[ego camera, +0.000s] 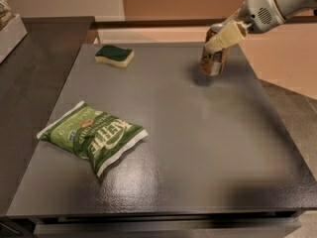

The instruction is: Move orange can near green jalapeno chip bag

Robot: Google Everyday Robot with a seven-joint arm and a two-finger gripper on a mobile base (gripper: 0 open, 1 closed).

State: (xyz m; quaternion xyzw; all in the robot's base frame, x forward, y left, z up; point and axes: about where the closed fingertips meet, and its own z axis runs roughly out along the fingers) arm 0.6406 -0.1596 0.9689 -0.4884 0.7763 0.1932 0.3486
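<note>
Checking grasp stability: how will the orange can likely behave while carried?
The gripper, at the far right of the table, holds the orange can tilted, near its top, so it may swing or slip. Its glossy metal looks slippery. Set down tilted, it could tip and roll.

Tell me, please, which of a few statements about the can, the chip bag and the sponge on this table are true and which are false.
1. The gripper grips the orange can over the table's far right part. True.
2. The can stands upright. False: it is tilted.
3. The chip bag lies flat near the table's front left. True.
4. The sponge rests on the chip bag. False: it lies apart from the bag, toward the far left.
5. The can touches the chip bag. False: they are at opposite parts of the table.
</note>
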